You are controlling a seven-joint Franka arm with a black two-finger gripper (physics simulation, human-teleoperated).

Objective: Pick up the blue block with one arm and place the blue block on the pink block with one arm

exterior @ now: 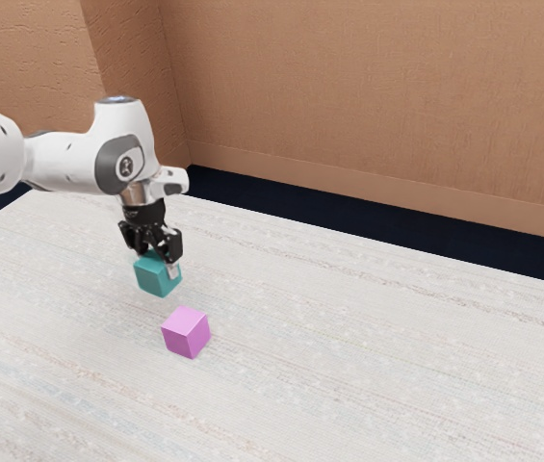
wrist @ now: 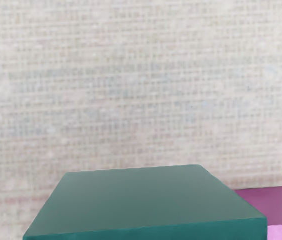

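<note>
Holding teal block [exterior: 156,278] aloft | pincer [exterior: 159,265] clamped | pink block [exterior: 186,332] near

**A matte teal-blue cube [exterior: 156,277] hanging above a matte pink cube [exterior: 186,332].**
The teal-blue cube is hanging clear of the pale woven table [exterior: 368,346], its top face level. The pink cube is sitting flat on the table, just below the teal-blue cube and offset toward the exterior view's right. The two are lying near each other without touching.
</note>
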